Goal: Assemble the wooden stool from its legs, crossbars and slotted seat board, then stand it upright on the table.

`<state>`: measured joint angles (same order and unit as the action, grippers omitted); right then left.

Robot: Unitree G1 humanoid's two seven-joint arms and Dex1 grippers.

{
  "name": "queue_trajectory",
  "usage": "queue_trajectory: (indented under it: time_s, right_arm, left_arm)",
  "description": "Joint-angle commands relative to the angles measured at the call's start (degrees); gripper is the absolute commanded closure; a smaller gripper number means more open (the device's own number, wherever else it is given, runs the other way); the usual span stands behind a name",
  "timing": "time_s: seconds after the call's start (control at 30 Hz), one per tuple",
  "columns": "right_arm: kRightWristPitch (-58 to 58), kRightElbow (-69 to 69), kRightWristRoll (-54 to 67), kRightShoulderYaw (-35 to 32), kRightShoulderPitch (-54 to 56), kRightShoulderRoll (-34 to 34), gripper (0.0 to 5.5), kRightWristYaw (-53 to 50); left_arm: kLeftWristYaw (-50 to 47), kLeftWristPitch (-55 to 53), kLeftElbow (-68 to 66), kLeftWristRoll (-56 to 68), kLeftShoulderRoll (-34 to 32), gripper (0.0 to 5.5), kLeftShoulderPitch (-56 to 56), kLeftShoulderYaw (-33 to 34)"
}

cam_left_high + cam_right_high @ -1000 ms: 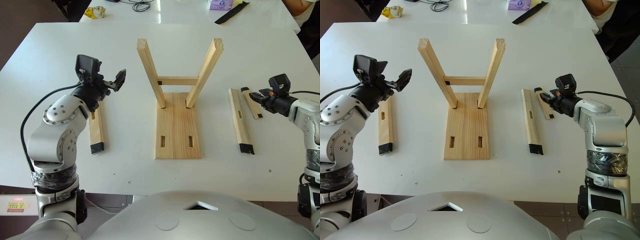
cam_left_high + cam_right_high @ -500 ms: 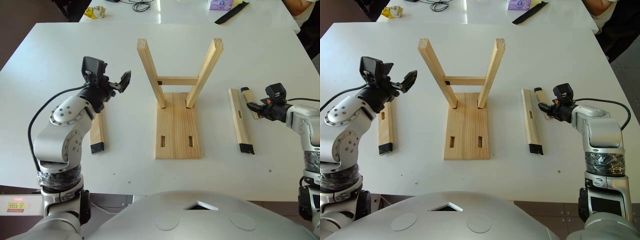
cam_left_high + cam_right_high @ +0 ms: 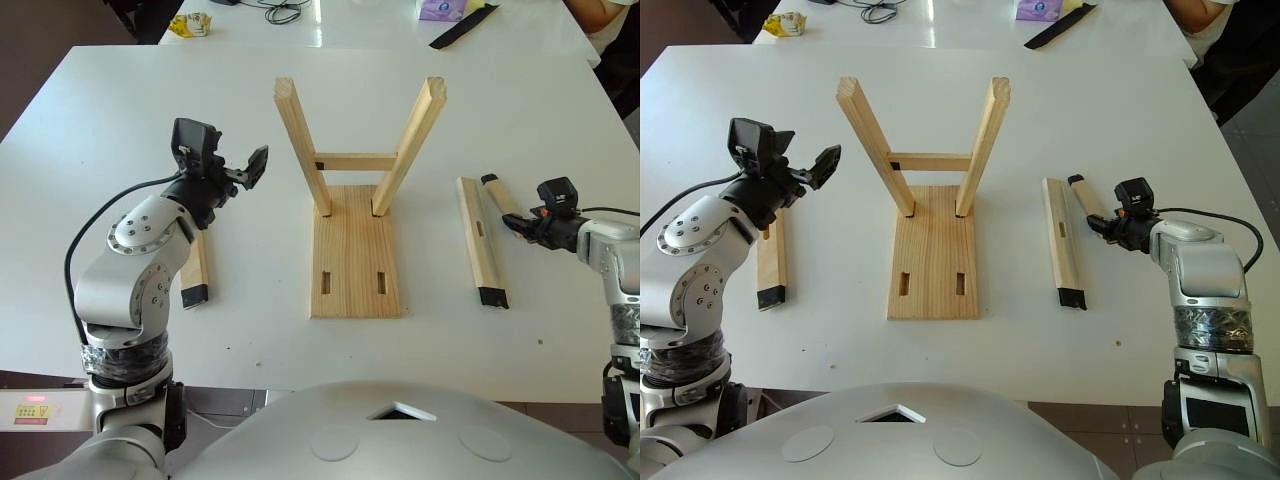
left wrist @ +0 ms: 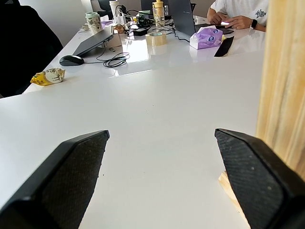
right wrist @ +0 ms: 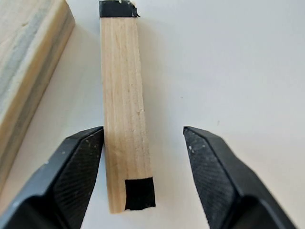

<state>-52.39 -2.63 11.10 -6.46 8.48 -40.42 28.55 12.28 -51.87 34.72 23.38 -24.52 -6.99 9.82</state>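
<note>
Seat board (image 3: 355, 255) lies flat mid-desk (image 3: 120, 100). Two legs (image 3: 303, 145) stand in its far slots, with a crossbar (image 3: 356, 161) between them. A loose leg (image 3: 192, 265) lies on the left and another (image 3: 480, 250) on the right. A short bar (image 5: 125, 105) lies just beside the right one. Left tool (image 4: 162, 138) is released, above the desk near the left standing leg. Right tool (image 5: 143, 131) is released and low, straddling the short bar's end.

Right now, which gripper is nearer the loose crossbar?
Right. The right gripper is open, with a finger on either side of the loose crossbar. The left gripper is far off, on the other side of the upright legs.
</note>
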Motion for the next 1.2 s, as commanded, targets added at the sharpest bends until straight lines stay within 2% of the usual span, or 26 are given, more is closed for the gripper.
queue_trajectory:
  time_s: [0.03,0.13,0.5,0.9,1.0,1.1,1.2]
  right_arm:
    - [-1.53,0.06,-0.4,1.61,-2.21,0.64,2.48,0.1]
    - [-1.81,1.38,-0.17,1.84,-3.06,0.63,2.48,0.22]
    - [-3.35,3.05,2.07,-0.8,-3.06,1.06,4.18,0.46]
    - [-1.83,3.75,1.61,-1.34,-3.5,2.65,4.18,-2.01]
    - [-0.77,3.93,2.15,-2.74,-2.33,3.22,4.18,-2.57]
    - [0.96,3.67,2.72,-4.77,0.64,3.11,4.18,-2.75]
    - [2.58,3.02,3.7,-6.48,4.92,2.6,4.18,-2.19]
  left_arm:
    - [0.06,-1.2,0.6,-0.01,-0.43,1.39,0.13,-0.13]
    - [0.29,-1.65,0.74,0.16,-0.72,1.39,-0.08,0.07]
    - [1.65,-2.88,0.67,0.43,-2.1,1.39,-0.52,0.07]
    - [3.23,-1.34,-1.77,-0.75,-4.34,1.39,-0.5,1.26]
    - [3.58,1.07,-4.73,-1.39,-5.8,1.39,-1.11,4.65]
    - [-0.46,3.81,-10.02,-4.86,-6.89,1.39,-4.67,8.3]
    - [-0.18,7.38,-12.43,-3.19,-6.46,1.39,-8.48,12.36]
